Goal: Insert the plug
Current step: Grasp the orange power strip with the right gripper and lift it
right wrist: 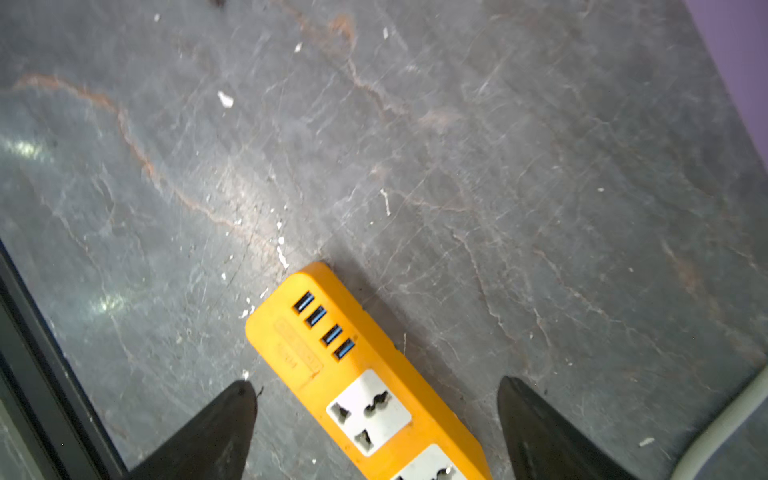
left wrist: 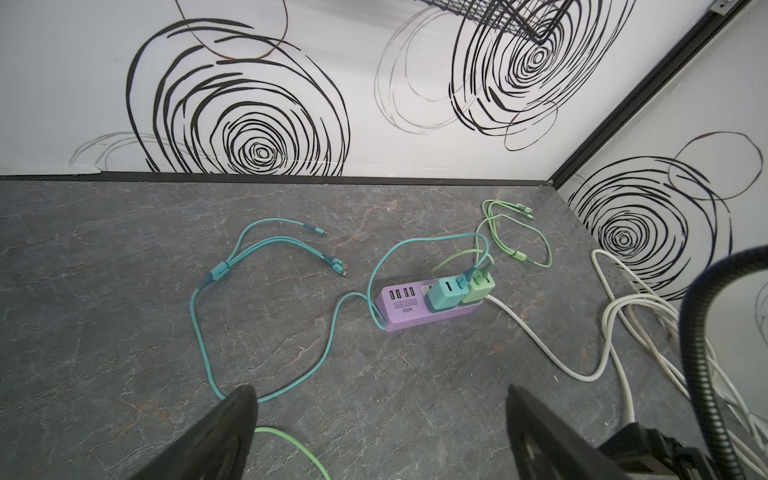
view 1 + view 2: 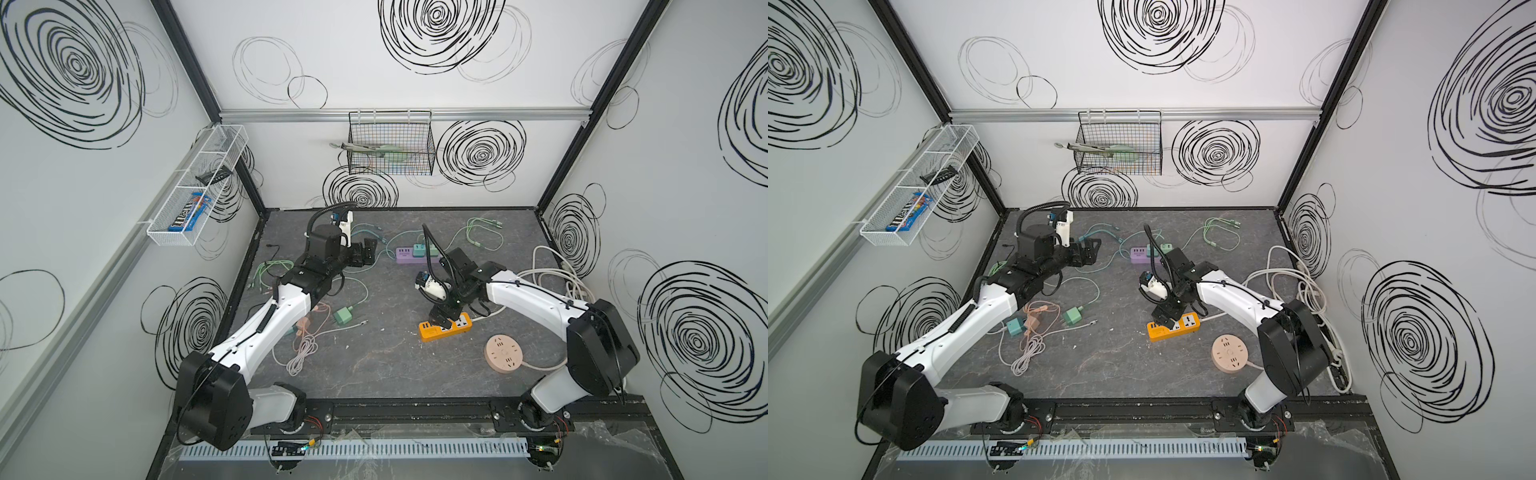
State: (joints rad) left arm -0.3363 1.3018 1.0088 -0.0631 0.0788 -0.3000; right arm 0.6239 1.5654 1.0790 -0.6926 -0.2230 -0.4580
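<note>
While the right end effector hangs open over the orange power strip, the green plug lies loose on the desk.
Its jaws are spread to either side of the strip's USB end without touching it, and the plug rests well apart at the strip's 9 o'clock. The left end effector hovers open and empty at 9 o'clock of the purple power strip, where a teal charger and a pale green charger sit plugged in.

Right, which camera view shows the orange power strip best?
The right wrist view: the orange power strip lies close between the right gripper's open jaws, ports and sockets clear. Both top views show it small, partly under that gripper. The left wrist view misses it.
</note>
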